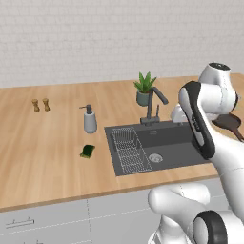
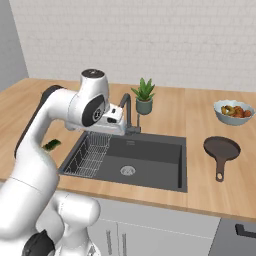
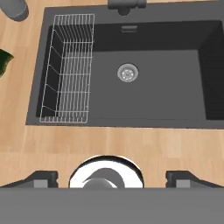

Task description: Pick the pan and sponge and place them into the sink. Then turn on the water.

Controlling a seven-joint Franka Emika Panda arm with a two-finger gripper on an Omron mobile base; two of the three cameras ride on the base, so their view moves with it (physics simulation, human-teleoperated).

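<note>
The dark brown pan [image 2: 221, 149] lies on the wooden counter to the right of the sink [image 2: 155, 160], its handle pointing toward the front edge; in the left base view the pan [image 1: 231, 124] is partly hidden behind my arm. The green sponge [image 1: 87, 151] lies on the counter left of the sink [image 1: 176, 143], in front of the soap dispenser [image 1: 89, 120]. The dark faucet [image 1: 153, 107] stands behind the basin with no stream running. My gripper [image 3: 111, 178] hangs open and empty above the sink [image 3: 166, 87], looking down at the wire rack [image 3: 68, 70] and the drain [image 3: 127, 72].
A pale bowl of fruit [image 2: 233, 111] stands behind the pan. A potted plant [image 1: 145, 89] sits by the faucet, and two small shakers [image 1: 40, 105] stand far left. A brick wall closes the back of the counter.
</note>
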